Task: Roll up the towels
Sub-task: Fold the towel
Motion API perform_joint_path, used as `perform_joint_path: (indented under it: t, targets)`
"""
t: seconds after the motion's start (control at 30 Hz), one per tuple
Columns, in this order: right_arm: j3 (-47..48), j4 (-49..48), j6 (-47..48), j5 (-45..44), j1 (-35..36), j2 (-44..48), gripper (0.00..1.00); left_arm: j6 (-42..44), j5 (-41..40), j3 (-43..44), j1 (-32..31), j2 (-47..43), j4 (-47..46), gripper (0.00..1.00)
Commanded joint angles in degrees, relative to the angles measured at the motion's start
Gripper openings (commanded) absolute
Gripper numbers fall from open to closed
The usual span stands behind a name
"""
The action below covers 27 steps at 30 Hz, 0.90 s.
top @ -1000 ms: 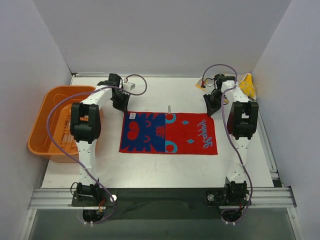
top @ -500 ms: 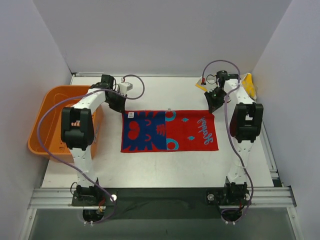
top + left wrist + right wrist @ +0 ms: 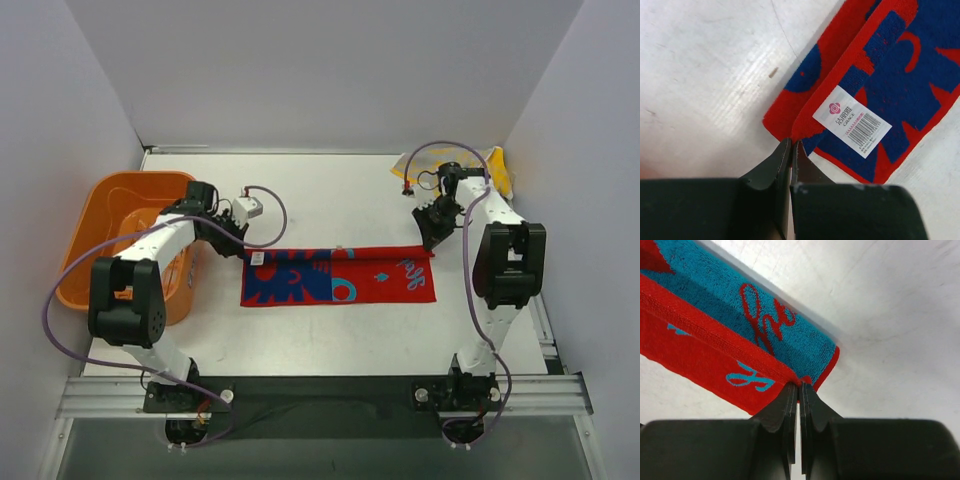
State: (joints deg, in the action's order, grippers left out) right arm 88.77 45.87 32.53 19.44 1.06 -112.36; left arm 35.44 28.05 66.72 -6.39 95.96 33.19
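Observation:
The red and turquoise towel [image 3: 340, 277] lies across the table's middle, its far edge lifted and folded toward the near edge. My left gripper [image 3: 243, 250] is shut on the towel's far left corner [image 3: 792, 135]; a white barcode label [image 3: 852, 121] shows beside it. My right gripper [image 3: 433, 238] is shut on the towel's far right corner [image 3: 802, 380], with the turquoise underside [image 3: 765, 322] turned up. The yellow towel [image 3: 496, 168] lies at the far right, behind the right arm.
An orange plastic tub [image 3: 110, 240] stands at the left edge, close to my left arm. White walls close the table on three sides. A metal rail [image 3: 320, 392] runs along the near edge.
Both grippers have pulled the towel's far edge toward the near side, so the towel looks narrower. Both arms have swung nearer.

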Motion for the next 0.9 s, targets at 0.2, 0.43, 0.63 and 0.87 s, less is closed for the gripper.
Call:
perform_joint_path:
  t: [0.2, 0.43, 0.63, 0.87]
  targets:
    - [-8.6, -0.6, 1.5, -1.9, -0.1, 1.8, 0.0, 3.4, -4.8, -10.7, -3.8, -3.7, -2.1, 0.0]
    - [-7.1, -1.4, 0.0, -3.4, 0.8, -1.3, 0.0, -2.5, -11.6, -8.7, -7.4, 2.0, -3.2, 0.0]
    - [-4.9, -1.1, -0.3, -4.1, 0.5, -0.8, 0.0, -3.5, -11.5, -5.9, -5.5, 2.7, -3.9, 0.0]
    - [-2.9, 1.0, -0.1, -2.9, 0.3, 2.7, 0.0, -2.1, -7.1, 0.2, -3.9, 0.6, 0.7, 0.0]
